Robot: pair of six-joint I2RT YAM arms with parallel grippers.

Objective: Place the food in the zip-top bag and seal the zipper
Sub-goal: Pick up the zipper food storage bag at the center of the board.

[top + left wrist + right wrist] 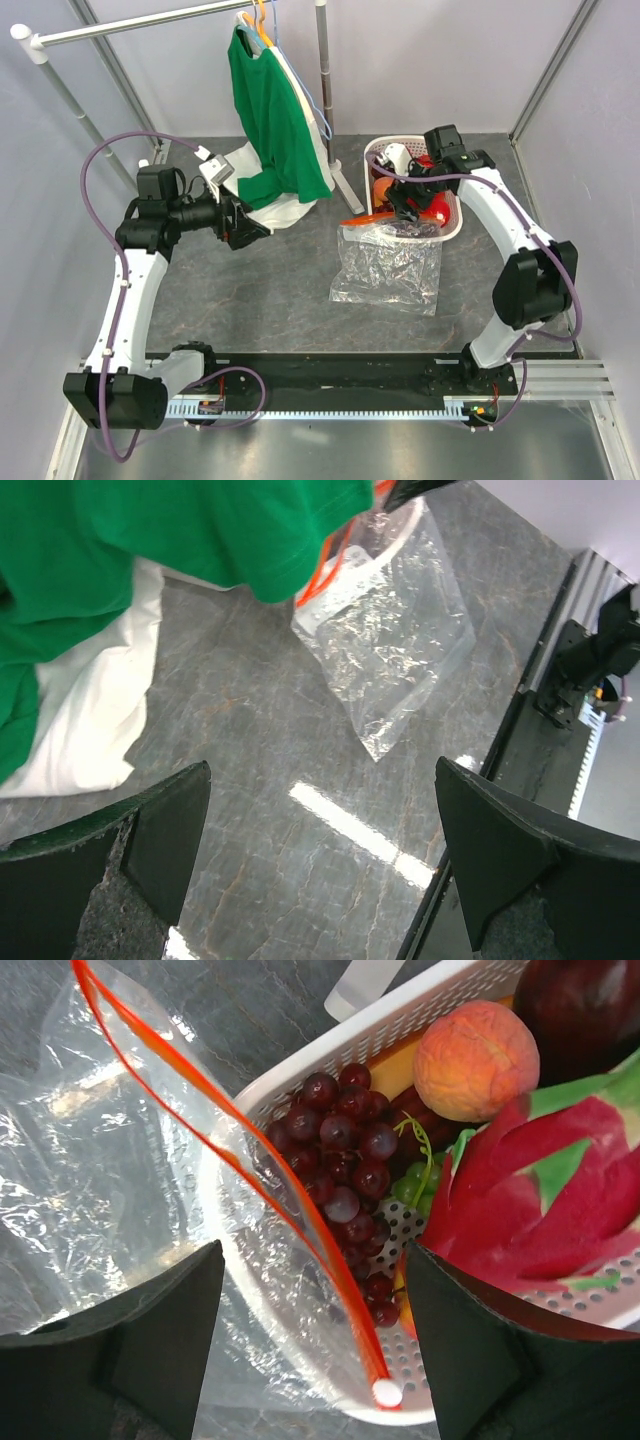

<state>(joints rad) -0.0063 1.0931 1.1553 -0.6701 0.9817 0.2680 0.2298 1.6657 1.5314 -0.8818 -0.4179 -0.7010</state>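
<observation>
The clear zip-top bag (388, 268) lies flat in front of the white basket (453, 222). Its orange-red zipper (268, 1145) is draped over the basket rim (420, 1005), with the white end piece (385, 1392) at the near end. In the basket lie a pink dragon fruit (520, 1195), dark red grapes (340, 1150), a few green grapes (410, 1188), a peach-coloured fruit (475, 1060) and a dark red fruit (580, 1000). My right gripper (315, 1295) is open and empty above the zipper and the basket's near side (405, 205). My left gripper (250, 225) is open and empty over bare table (320, 820); the bag (390, 620) is ahead of it.
A green shirt (275, 120) hangs from a clothes rack (325, 60) at the back, with white cloth (268, 208) on the table below it, close to the left gripper. A black rail (320, 375) runs along the near table edge. Grey walls stand on both sides.
</observation>
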